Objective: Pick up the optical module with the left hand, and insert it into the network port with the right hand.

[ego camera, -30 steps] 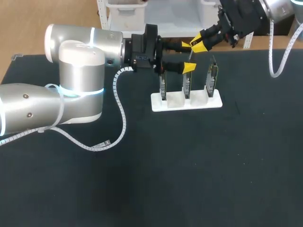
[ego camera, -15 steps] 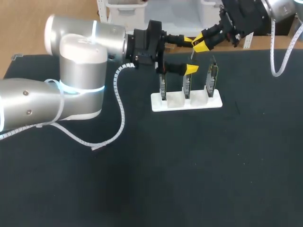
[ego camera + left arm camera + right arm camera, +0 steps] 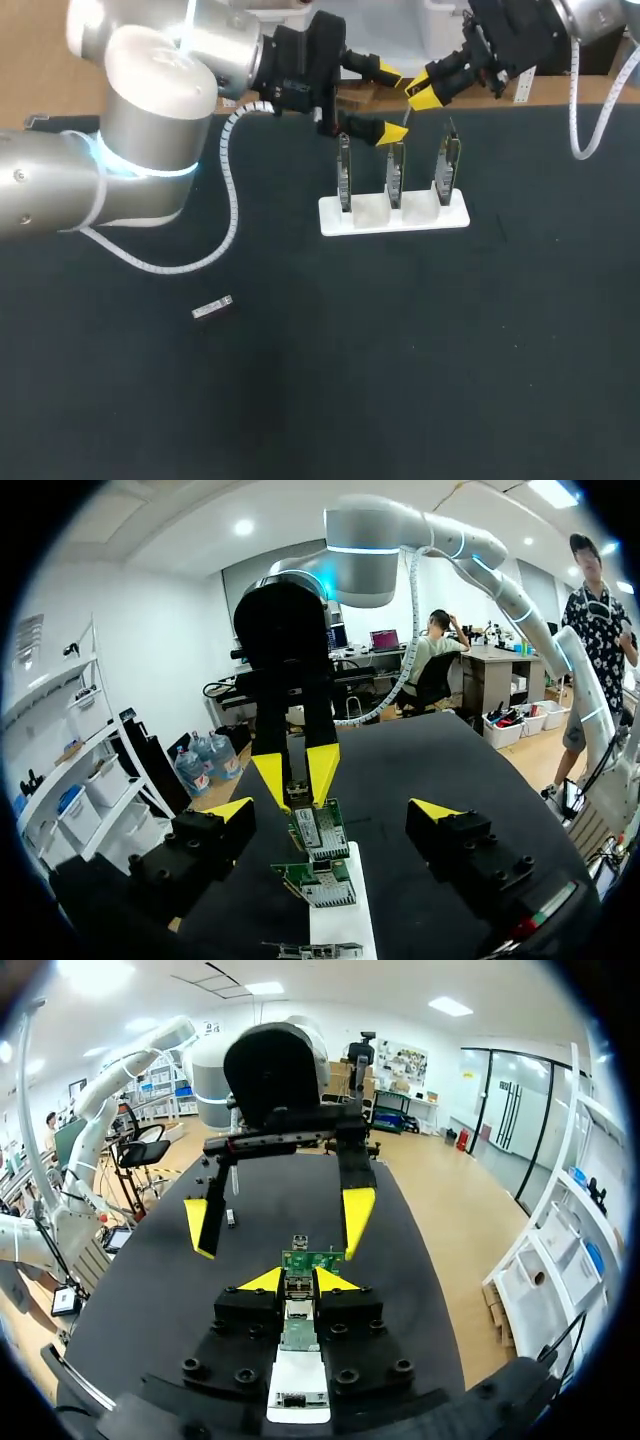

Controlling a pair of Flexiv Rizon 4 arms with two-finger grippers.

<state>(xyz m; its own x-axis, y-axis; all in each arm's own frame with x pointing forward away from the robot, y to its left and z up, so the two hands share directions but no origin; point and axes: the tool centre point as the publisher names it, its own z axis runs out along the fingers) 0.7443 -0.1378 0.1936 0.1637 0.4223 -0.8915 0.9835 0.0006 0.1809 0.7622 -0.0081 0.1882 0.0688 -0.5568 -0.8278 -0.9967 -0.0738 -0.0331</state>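
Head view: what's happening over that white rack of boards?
The right gripper is shut on the optical module, held close to the circuit boards standing in the white rack. The left gripper is open beside it, holding nothing. A small grey part lies apart on the table.

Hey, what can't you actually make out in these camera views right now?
- The boards: edge-on in the head view, faces hidden.
- The module: right wrist view, mostly hidden by the right gripper shut on it; head view, too small.
- The grey piece: head view, too small to identify.
- The nearest board: left wrist view, cut off by the black rim.
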